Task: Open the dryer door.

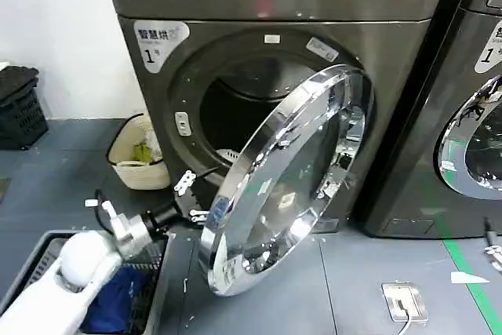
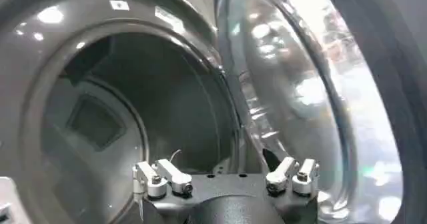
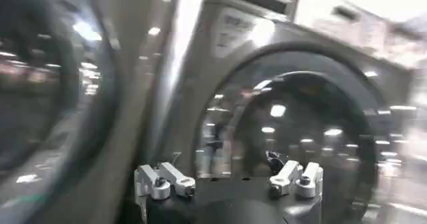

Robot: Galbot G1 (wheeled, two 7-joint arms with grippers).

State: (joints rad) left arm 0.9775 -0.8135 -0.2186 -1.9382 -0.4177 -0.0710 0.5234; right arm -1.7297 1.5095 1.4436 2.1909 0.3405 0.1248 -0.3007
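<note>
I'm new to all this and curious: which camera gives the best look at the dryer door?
The head view: it shows the whole dryer door swung partly open, chrome ring and all, with the left gripper at its edge. The left wrist view shows just part of the door's glass and rim from close behind. The right wrist view faces the other machine's door.

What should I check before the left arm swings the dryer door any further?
1. Door off its latch: ok, it stands part open, drum opening visible behind it.
2. Left gripper at the door's free edge: ok, just inside the rim.
3. Left fingers open, holding nothing: ok.
4. Contact with the rim: cannot tell.
5. Swing path: ok, just a floor outlet with a white cable toward the second machine.
6. Right gripper out of the way: ok, open, facing the second machine.
</note>
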